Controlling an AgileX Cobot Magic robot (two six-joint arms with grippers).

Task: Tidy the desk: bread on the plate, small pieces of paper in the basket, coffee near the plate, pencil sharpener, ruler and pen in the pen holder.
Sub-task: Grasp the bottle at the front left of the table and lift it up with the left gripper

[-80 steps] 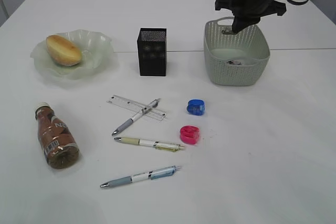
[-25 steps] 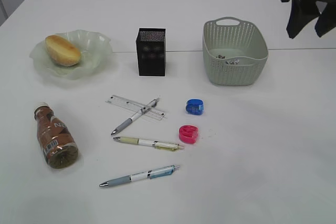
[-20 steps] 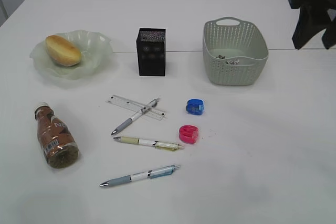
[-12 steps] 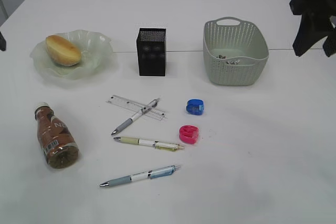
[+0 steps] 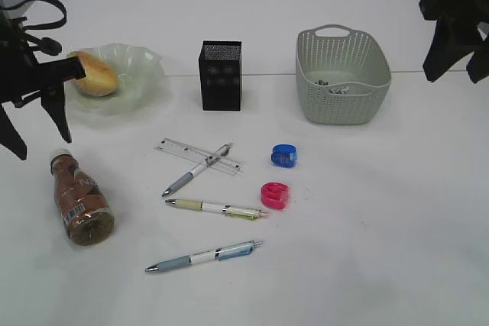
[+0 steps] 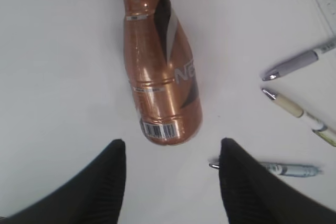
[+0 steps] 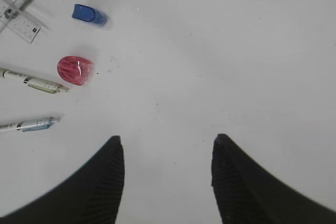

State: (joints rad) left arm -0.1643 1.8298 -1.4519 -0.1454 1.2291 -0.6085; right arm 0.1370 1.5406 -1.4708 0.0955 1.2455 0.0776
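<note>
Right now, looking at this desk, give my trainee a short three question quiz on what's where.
1. True or false: the bread lies on the plate.
2. Which pincer hangs open above the coffee? A) left pincer B) right pincer
3. Fill in: the small pieces of paper lie inside the ____.

Key: 1 true; 2 A; 3 basket.
</note>
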